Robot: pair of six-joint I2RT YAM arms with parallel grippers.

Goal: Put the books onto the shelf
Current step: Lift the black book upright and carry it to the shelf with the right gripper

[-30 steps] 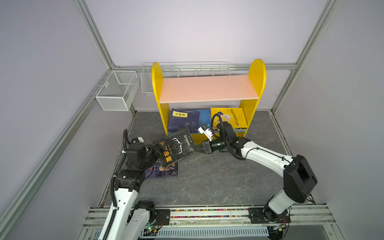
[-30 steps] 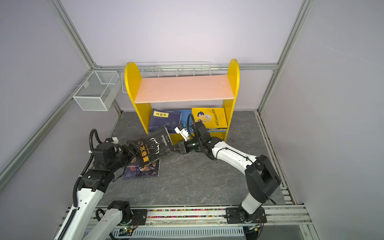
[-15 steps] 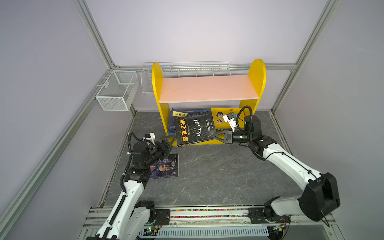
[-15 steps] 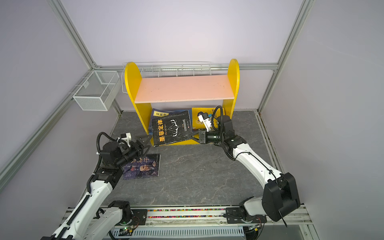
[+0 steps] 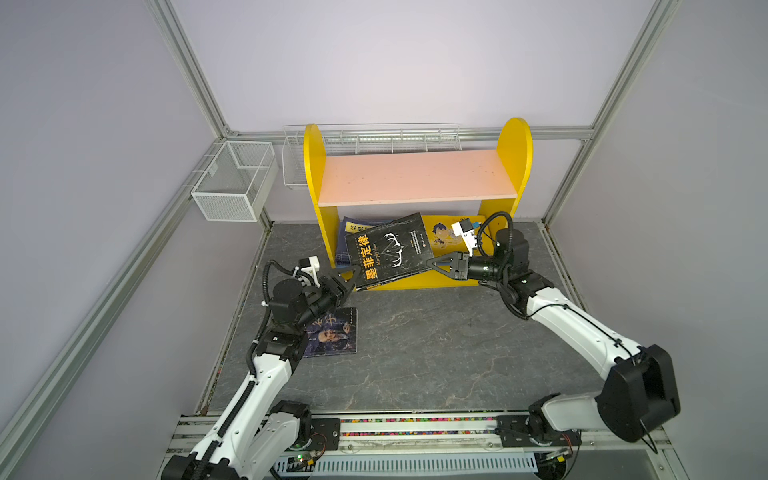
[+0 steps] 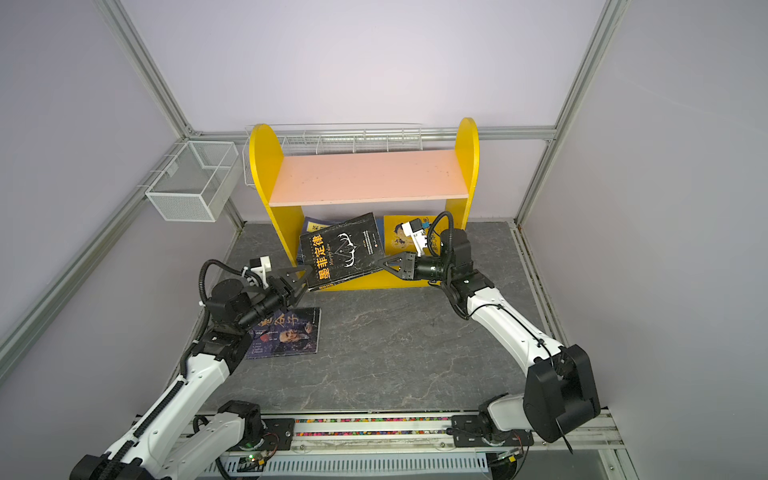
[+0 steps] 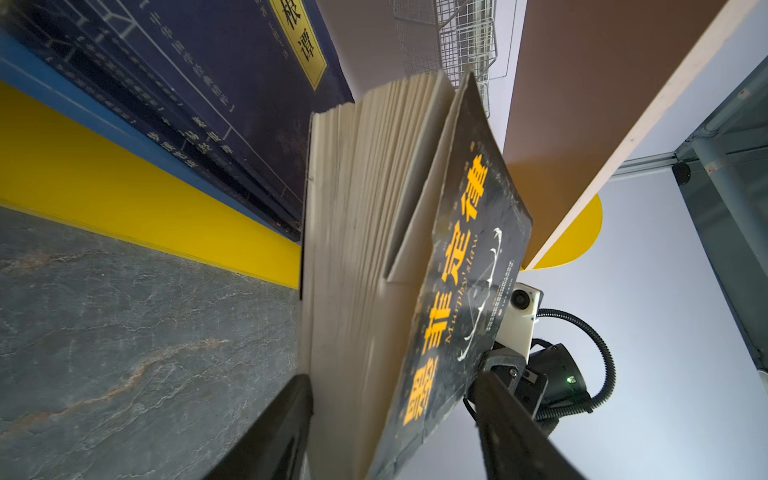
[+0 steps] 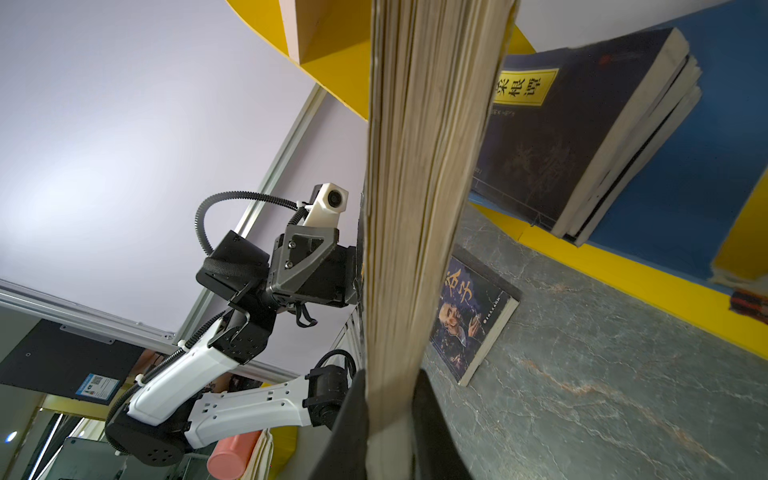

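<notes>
The shelf [image 5: 515,141] stands at the back of the grey table [image 5: 415,365], its pink top board bare in both top views. A black book [image 5: 388,251] with orange characters is tilted across the open front of the lower tier. Its far edge reaches in under the pink board, and its near edge is over the yellow front strip. Whether it rests on that strip cannot be told.

A second dark book [image 5: 332,332] lies flat on the table beside the left arm, well short of the shelf. On the blue lower board, navy books [image 8: 561,124] are stacked at the left and a yellow book [image 5: 446,237] lies at the right.

The right gripper [image 5: 432,264] is clamped narrowly on the black book's right-hand edge, its fingers [image 8: 432,424] pressed to both sides of the pages. The left gripper [image 5: 352,279] sits at the book's near left corner. Its jaws are apart and straddle the corner; one finger [image 7: 507,415] stands clear of the cover, so it does not grip.
</notes>
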